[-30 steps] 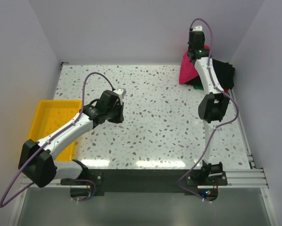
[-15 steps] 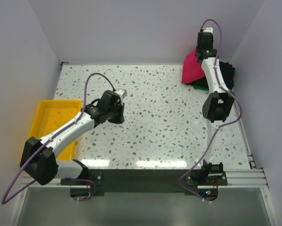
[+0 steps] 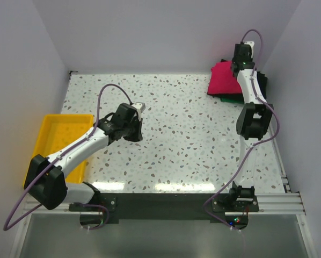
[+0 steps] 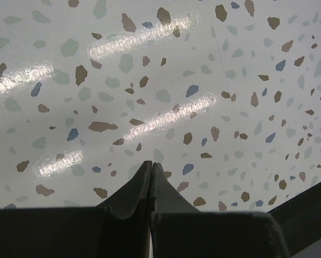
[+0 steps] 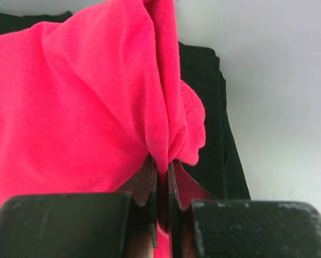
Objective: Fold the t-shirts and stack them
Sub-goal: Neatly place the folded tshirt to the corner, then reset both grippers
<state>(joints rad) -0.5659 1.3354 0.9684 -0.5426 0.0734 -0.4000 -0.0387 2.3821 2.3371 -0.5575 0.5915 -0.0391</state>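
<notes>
The crimson-pink t-shirt lies bunched at the table's far right corner, on top of a black t-shirt with a green edge showing below it. My right gripper is shut on a fold of the pink t-shirt, pinched between its fingertips, with the black shirt behind. My left gripper is shut and empty, just above the bare table left of the middle; its fingers are pressed together.
A yellow plastic tray sits at the table's left edge beside the left arm. White walls close in the table on the back and both sides; the right wall is close to the shirt pile.
My right gripper has carried the pink shirt's fold to the right and down, over the pile, spreading the shirt wider. The left arm has barely moved.
</notes>
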